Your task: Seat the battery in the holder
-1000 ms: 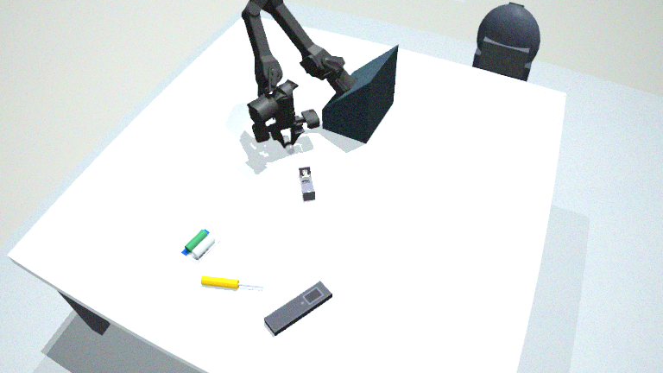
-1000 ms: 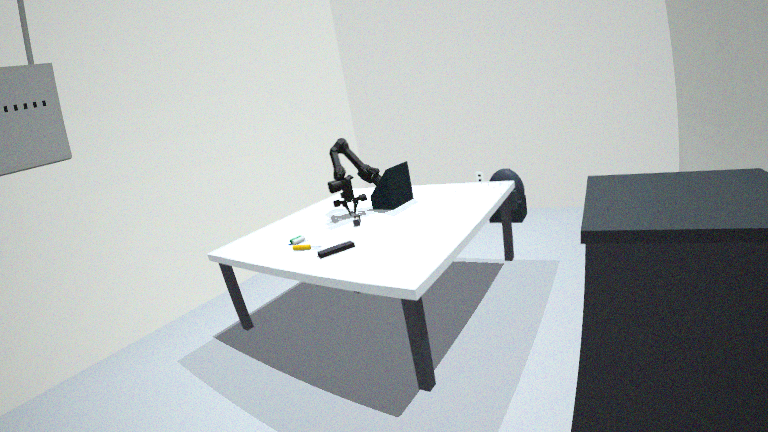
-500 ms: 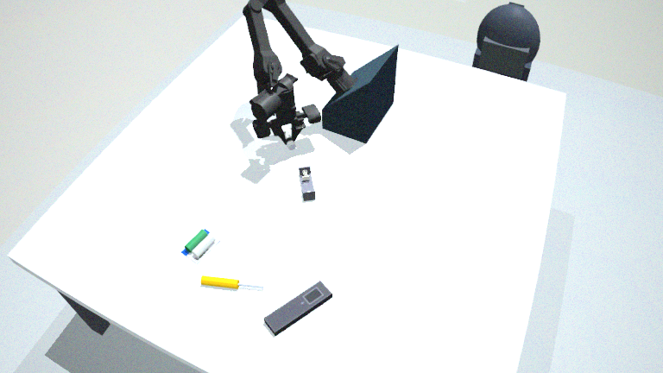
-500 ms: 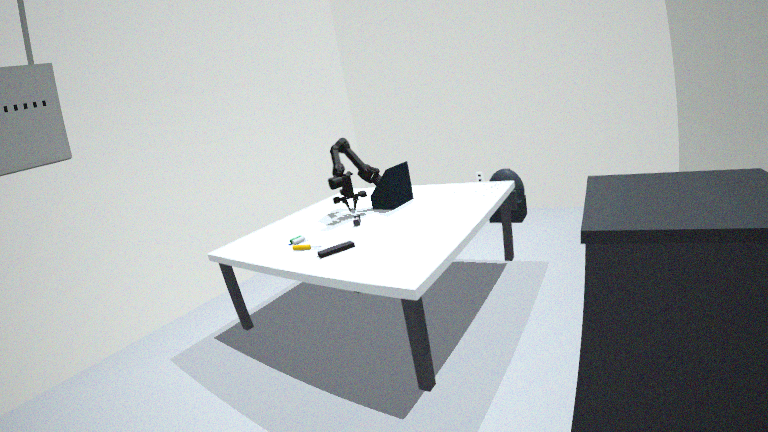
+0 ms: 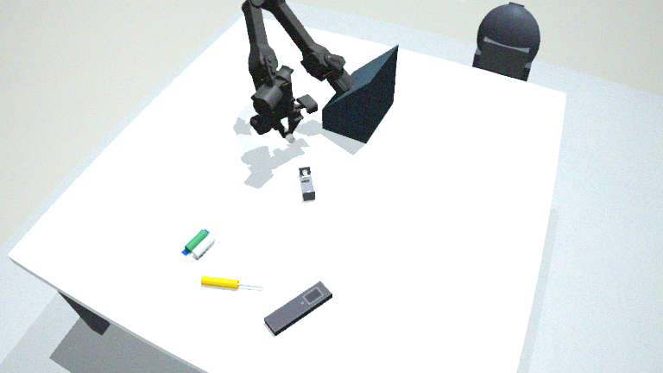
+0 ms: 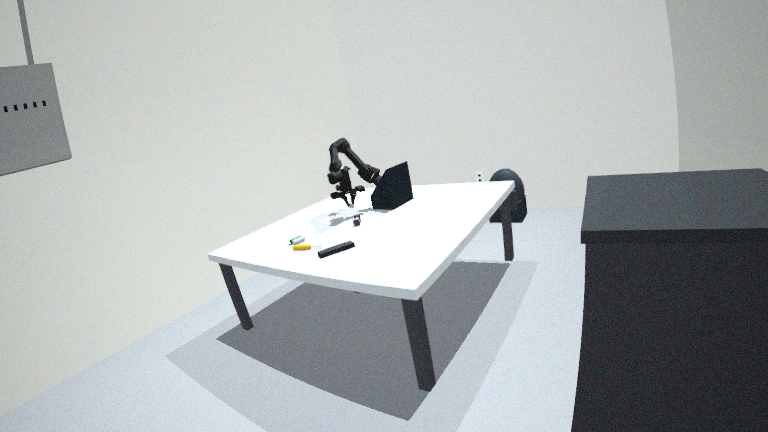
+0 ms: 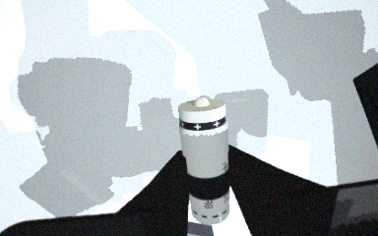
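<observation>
My gripper (image 5: 289,132) (image 6: 351,202) (image 7: 206,153) is shut on the battery (image 5: 290,138) (image 7: 207,157), with one dark fingertip at each side of its body. In the wrist view the battery's terminal end, with a plus-marked band, points up the picture; its flat end is toward the bottom. Gripper and battery appear to be above the table, behind the holder in the top view. The small dark-and-grey holder (image 5: 306,186) (image 6: 356,220) stands apart from the battery, with no battery in it. Its spring and lip are too small to make out clearly.
A dark wedge-shaped block (image 5: 362,104) (image 6: 392,186) stands beside the arm. Toward the front of the table (image 5: 415,231) lie a green-and-white object (image 5: 197,240), a yellow-handled tool (image 5: 219,282) and a long dark device (image 5: 293,311).
</observation>
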You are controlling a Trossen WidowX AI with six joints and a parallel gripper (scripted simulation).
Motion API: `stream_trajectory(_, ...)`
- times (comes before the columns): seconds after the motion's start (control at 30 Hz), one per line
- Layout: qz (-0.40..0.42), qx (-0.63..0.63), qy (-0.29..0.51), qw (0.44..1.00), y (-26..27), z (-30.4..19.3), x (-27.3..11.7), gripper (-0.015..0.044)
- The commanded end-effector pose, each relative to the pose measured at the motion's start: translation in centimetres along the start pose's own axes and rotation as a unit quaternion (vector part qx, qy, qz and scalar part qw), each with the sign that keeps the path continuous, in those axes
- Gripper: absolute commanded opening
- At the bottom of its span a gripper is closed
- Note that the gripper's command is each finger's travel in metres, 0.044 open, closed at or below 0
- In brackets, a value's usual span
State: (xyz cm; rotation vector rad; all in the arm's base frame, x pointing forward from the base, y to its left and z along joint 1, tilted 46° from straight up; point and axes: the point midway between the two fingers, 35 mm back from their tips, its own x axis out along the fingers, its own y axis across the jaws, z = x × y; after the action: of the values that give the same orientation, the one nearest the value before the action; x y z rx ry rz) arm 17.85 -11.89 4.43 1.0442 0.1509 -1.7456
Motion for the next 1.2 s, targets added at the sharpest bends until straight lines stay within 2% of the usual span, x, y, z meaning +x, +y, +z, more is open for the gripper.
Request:
stream_trajectory(0.0, 0.0, -0.115, 0.002, 0.993, 0.8, -1.1, -0.4, 0.0075)
stream_trajectory(0.27, 0.0, -0.343, 0.005, 0.939, 1.9, -3.5, -1.0, 0.0075)
stream_trajectory(0.57, 0.002, -0.573, 0.007, 0.819, 2.7, -6.3, -1.6, 0.0075)
stream_trajectory(0.83, 0.003, -0.747, 0.004, 0.665, 3.2, -9.0, -2.0, 0.0075)
stream_trajectory(1.17, 0.003, -0.905, 0.004, 0.426, 3.2, -12.6, -2.4, 0.0075)
